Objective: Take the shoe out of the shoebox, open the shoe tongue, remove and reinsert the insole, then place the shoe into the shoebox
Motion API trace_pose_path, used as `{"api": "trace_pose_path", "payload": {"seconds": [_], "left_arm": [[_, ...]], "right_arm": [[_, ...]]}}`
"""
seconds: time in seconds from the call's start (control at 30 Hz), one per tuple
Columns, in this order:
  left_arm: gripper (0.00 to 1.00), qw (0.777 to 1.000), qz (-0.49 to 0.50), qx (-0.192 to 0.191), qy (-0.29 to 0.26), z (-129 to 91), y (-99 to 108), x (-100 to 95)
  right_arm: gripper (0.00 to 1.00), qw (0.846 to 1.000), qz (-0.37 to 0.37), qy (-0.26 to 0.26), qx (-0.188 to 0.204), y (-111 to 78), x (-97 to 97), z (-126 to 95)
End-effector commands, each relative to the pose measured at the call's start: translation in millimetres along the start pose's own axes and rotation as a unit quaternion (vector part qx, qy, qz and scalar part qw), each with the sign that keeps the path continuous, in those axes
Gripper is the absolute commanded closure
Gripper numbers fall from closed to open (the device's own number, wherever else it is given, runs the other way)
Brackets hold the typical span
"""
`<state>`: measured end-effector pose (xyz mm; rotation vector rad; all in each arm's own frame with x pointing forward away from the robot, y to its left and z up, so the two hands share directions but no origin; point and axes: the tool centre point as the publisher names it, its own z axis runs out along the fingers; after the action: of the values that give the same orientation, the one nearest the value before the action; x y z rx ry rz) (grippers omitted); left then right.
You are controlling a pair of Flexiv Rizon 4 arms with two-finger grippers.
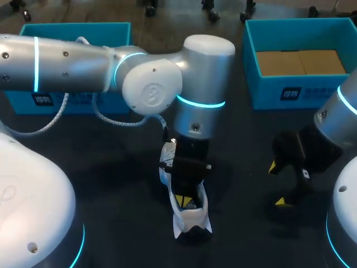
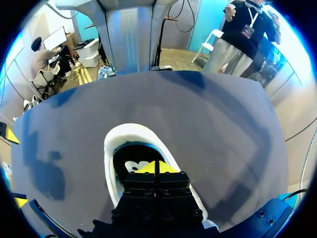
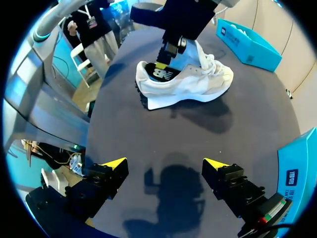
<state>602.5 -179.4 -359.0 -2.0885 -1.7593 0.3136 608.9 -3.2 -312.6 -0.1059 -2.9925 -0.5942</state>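
A white sneaker (image 1: 192, 215) stands on the dark table in the middle, outside both boxes. My left arm reaches over it from the left. My left gripper (image 1: 184, 200) points down into the shoe's opening. In the left wrist view that gripper (image 2: 156, 167) is shut, its yellow tips together just above the dark insole (image 2: 132, 159) inside the white collar (image 2: 116, 144). Whether it pinches anything I cannot tell. My right gripper (image 3: 166, 166) stands open and empty, well short of the sneaker (image 3: 183, 82), and sits at the table's right (image 1: 278, 185).
Two blue boxes stand at the back. The left box (image 1: 75, 33) shows nothing inside from here. The right box (image 1: 334, 33) holds brown cardboard (image 1: 298, 62). Bare tabletop lies between the shoe and my right gripper.
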Motion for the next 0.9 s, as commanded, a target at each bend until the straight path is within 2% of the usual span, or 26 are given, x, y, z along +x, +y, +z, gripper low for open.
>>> {"api": "trace_pose_path", "payload": {"seconds": [0.03,0.37,0.63,0.77,0.9], "left_arm": [[1.0,1.0,0.001,0.006,-0.003,12.6,5.9,-3.8],[1.0,0.999,-0.005,-0.007,-0.033,32.9,9.9,0.7],[1.0,0.999,-0.007,0.006,-0.047,0.5,-10.2,-0.6],[1.0,0.999,-0.009,0.008,-0.049,0.7,-21.3,-6.1],[1.0,0.999,-0.013,0.021,-0.035,11.5,-22.9,-12.3]], "right_arm": [[0.0,1.0,0.0,0.0,0.0,-0.4,0.7,0.2],[0.0,1.0,0.0,0.0,0.0,-0.4,0.7,0.2],[0.0,1.0,0.0,0.0,0.0,-0.4,0.7,0.2],[0.0,1.0,0.0,0.0,0.0,-0.4,0.7,0.2],[0.0,1.0,0.0,0.0,0.0,-0.4,0.7,0.2]]}}
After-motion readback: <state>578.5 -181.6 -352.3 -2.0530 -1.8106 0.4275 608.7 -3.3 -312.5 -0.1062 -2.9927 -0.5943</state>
